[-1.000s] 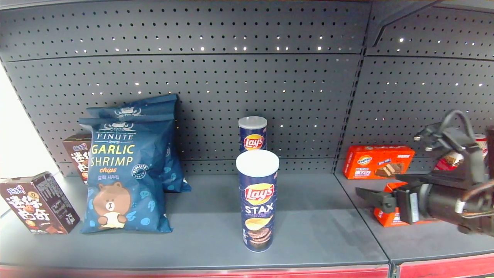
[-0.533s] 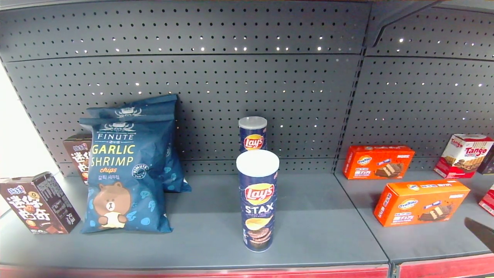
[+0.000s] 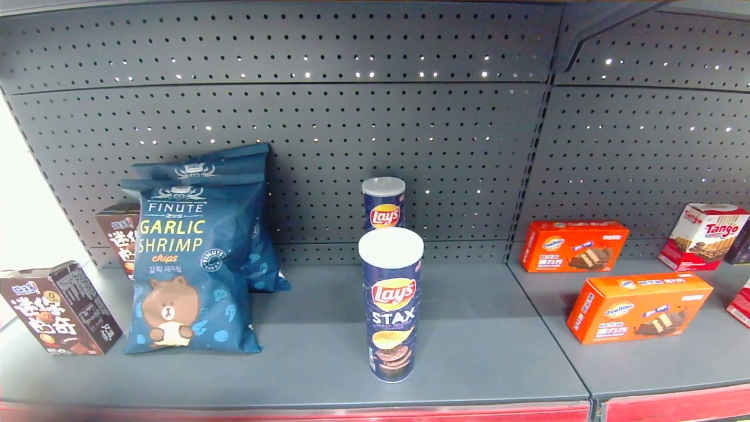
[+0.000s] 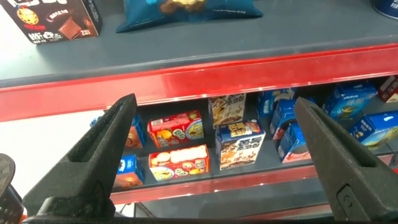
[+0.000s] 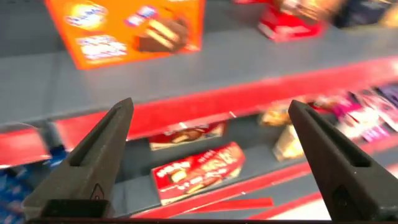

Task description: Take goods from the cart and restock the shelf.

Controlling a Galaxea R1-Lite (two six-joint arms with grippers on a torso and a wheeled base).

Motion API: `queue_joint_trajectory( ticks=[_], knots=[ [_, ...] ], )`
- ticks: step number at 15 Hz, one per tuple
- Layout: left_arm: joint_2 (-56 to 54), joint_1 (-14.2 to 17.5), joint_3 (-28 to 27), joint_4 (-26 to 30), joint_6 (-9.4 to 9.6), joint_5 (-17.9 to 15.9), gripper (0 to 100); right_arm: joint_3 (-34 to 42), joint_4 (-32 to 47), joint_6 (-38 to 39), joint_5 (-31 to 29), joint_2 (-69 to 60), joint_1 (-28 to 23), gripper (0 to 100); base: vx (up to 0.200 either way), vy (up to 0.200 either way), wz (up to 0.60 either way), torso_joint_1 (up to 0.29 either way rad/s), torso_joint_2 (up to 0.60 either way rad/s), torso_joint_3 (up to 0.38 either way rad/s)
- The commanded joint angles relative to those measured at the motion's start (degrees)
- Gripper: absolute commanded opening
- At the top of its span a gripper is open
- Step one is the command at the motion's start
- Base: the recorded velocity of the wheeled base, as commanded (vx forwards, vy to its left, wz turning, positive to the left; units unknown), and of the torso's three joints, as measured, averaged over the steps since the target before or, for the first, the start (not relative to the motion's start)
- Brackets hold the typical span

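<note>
**Shelf.** The grey shelf deck [image 3: 480,351] has a red front edge [image 3: 293,413] and a perforated back panel [image 3: 351,135].

**Goods, head view, front chip can as dial centre.**
- The front chip can [image 3: 391,305] stands upright with its white lid on, near the front edge.
- The rear chip can [image 3: 384,202] stands upright at 12 o'clock, directly behind it and close to the back panel.
- Two blue chip bags [image 3: 190,269] lean one behind the other at 9 o'clock, touching.
- A dark brown box [image 3: 55,308] stands tilted farther out at 9 o'clock.
- A second brown box [image 3: 117,234] sits at 10 o'clock, partly hidden by the bags.
- The front orange box [image 3: 638,306] lies angled at 3 o'clock on the adjoining deck.
- The rear orange box [image 3: 573,245] lies at 2 o'clock near the back panel, apart from the front one.
- A white-and-red wafer box [image 3: 703,234] stands beyond them at 2 o'clock.

**Tools.**
- Left gripper [image 4: 214,102]: the jaws are spread wide and hold nothing. It faces the red front edge, with small cartons [image 4: 239,143] on the lower shelf beyond.
- Right gripper [image 5: 211,104]: the jaws are likewise wide apart and empty. The front orange box lies on the deck beyond it, with red packets [image 5: 199,171] on the lower tier.
</note>
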Motion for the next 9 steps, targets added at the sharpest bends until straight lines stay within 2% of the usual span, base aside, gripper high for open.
queue_joint_trajectory(
  ticks=[1,4,6,9],
  knots=[
    [0.1,0.0,0.0,0.0,0.02,0.0,100,1.5,2.5,0.1,3.2,-9.3,-2.4,100,0.000,0.000,0.00,0.000,0.00,0.000],
    [0.1,0.0,-0.1,0.0,0.02,0.0,100,2.6,3.0,-0.1,16.5,-9.4,1.0,100,0.000,0.000,0.00,0.000,0.00,0.000],
    [0.1,-0.1,-0.1,0.0,-0.07,0.0,100,3.3,2.1,-0.1,16.9,-10.0,4.0,100,0.000,0.000,0.00,0.000,0.00,0.000],
    [-0.1,0.0,-0.1,0.0,-0.15,0.1,100,3.3,2.1,0.4,16.7,-11.7,2.3,100,0.000,0.000,0.00,0.000,0.00,0.000]
  ],
)
